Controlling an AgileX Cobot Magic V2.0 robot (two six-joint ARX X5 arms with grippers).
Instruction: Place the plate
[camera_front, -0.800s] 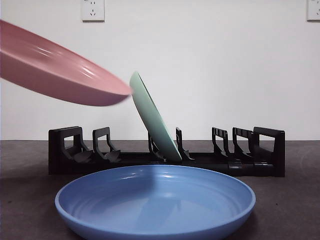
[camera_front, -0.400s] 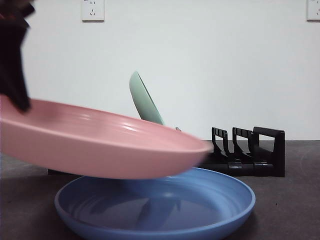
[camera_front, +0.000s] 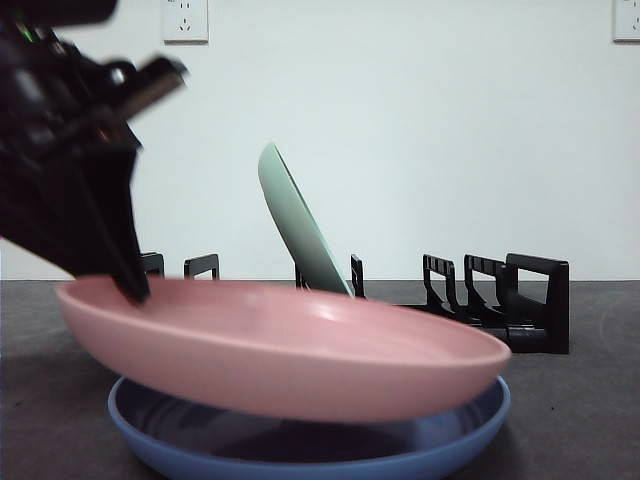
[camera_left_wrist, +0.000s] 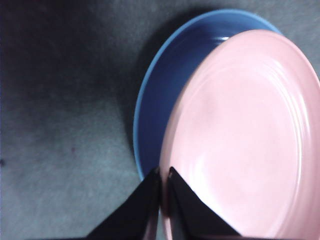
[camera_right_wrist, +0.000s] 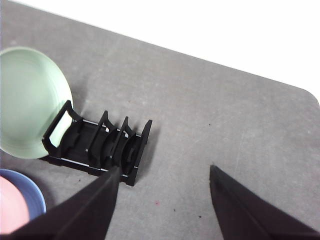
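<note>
Left gripper (camera_left_wrist: 163, 176) has its two jaws pinched onto the near rim of the pink plate (camera_left_wrist: 245, 145), only a thin gap between them where the rim passes through. The left wrist view looks straight down: the pink plate overlaps most of the blue plate (camera_left_wrist: 160, 95), leaving a crescent of blue exposed on one side — whether the two touch cannot be told from here. The front view gives the height that the wrist view lacks: the pink plate (camera_front: 290, 350) is tilted, its gripped edge higher, and sits low over the blue plate (camera_front: 300, 445); contact at the lower edge cannot be told. The left gripper (camera_front: 75, 180) shows there as a dark blurred mass at the plate's raised edge. Behind, a green plate (camera_front: 300, 225) leans in a slot of the black dish rack (camera_front: 500, 300). The right wrist view alone shows the right gripper (camera_right_wrist: 162, 200), jaws wide apart and holding nothing, above the grey table (camera_right_wrist: 225, 120) beside the rack's end.
</note>
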